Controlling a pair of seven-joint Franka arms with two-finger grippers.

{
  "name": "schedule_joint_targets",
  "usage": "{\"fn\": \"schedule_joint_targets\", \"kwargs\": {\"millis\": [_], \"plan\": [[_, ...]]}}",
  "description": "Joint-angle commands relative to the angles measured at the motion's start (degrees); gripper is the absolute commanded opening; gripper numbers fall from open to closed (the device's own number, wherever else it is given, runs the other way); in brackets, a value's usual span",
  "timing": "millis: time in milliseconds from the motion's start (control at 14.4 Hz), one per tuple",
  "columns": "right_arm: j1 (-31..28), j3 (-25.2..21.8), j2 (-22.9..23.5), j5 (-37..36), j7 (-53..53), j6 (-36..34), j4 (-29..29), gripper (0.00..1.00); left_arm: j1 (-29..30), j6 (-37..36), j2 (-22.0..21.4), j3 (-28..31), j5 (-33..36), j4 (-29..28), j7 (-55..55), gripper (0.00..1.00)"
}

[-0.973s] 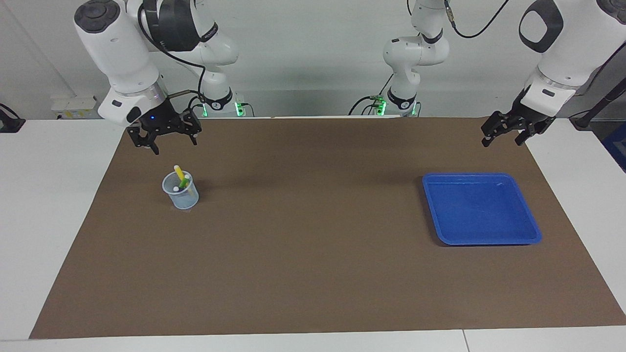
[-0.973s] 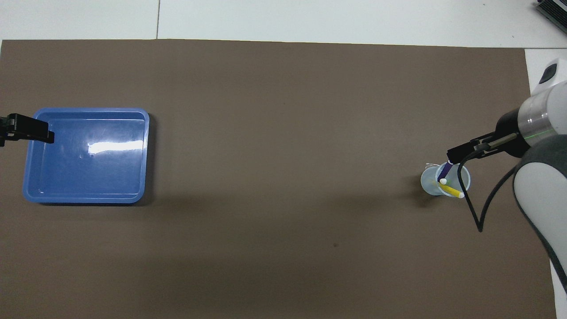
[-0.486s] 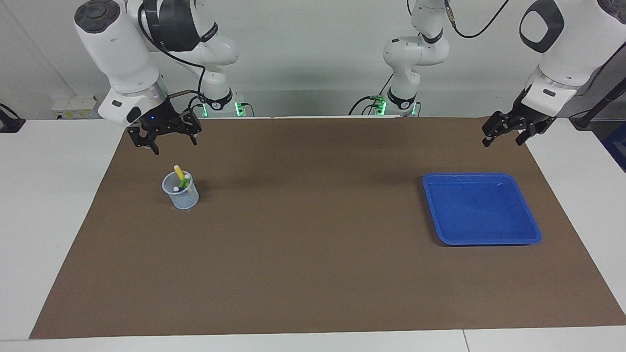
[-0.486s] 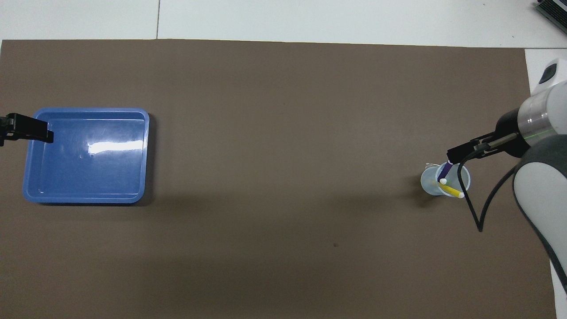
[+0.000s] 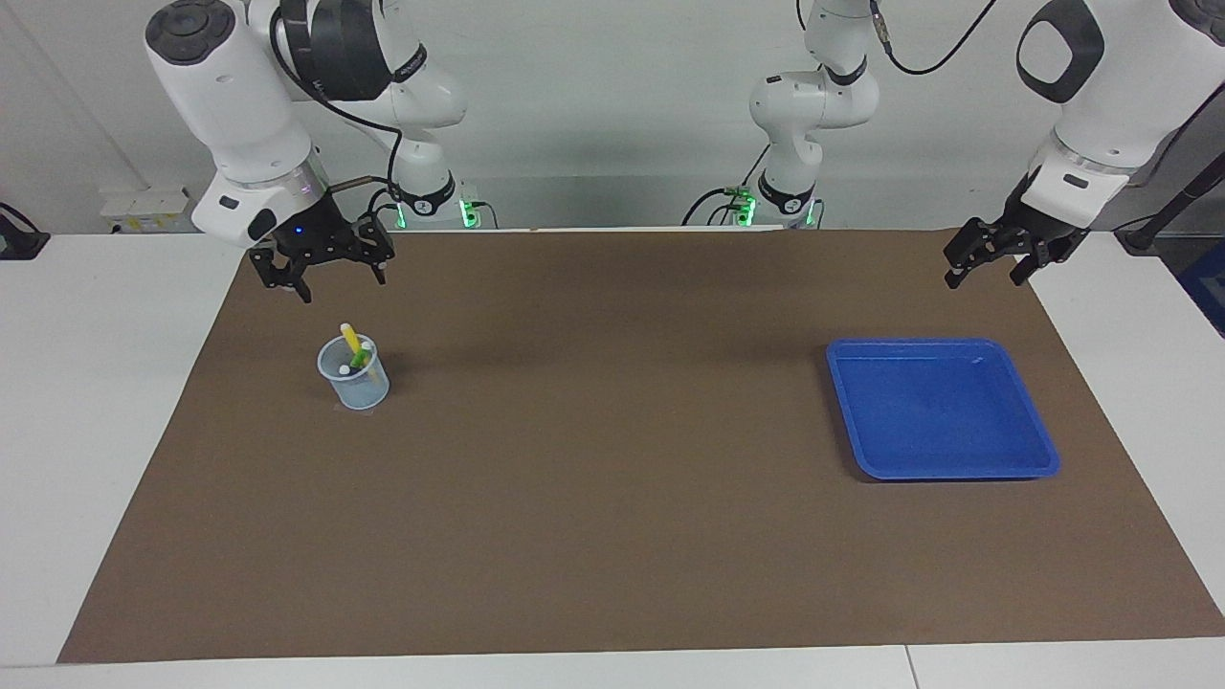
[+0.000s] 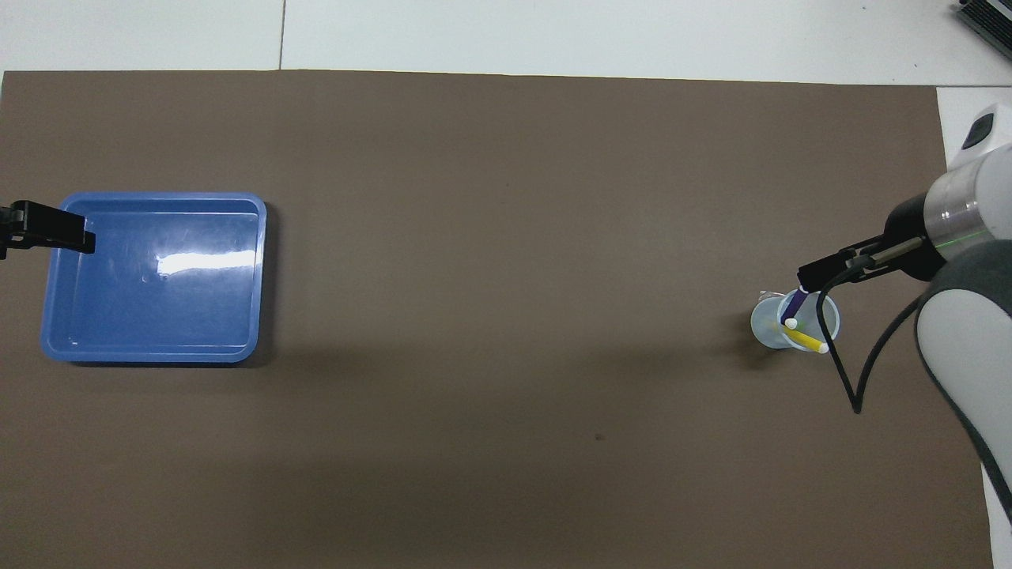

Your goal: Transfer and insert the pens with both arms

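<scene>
A clear plastic cup (image 5: 356, 383) stands on the brown mat toward the right arm's end of the table. In it stand the yellow pen (image 5: 349, 337), the green pen (image 5: 361, 356) and the purple pen (image 6: 795, 303), caps up. My right gripper (image 5: 340, 282) hangs open and empty in the air just robot-side of the cup, apart from it. My left gripper (image 5: 983, 279) hangs open and empty near the mat's edge, robot-side of the blue tray (image 5: 938, 411), which has nothing in it.
The brown mat (image 5: 612, 459) covers most of the white table. The cup (image 6: 771, 324) and the tray (image 6: 158, 308) are the only things standing on it. The right arm's black cable (image 6: 850, 379) loops down beside the cup.
</scene>
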Motion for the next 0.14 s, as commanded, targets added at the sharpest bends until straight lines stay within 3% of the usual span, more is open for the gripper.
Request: {"fn": "schedule_joint_targets", "kwargs": {"millis": [0,69], "plan": [[-0.6,0.48,0.81,0.82,1.09,-0.26,1.04,1.0,0.03,1.07,-0.86,0.41,-0.58,-1.34,-0.21,1.0],[-0.6,0.48,0.81,0.82,1.09,-0.18,1.04,1.0,0.03,1.07,-0.86,0.24,-0.58,-1.34,-0.21,1.0]]}}
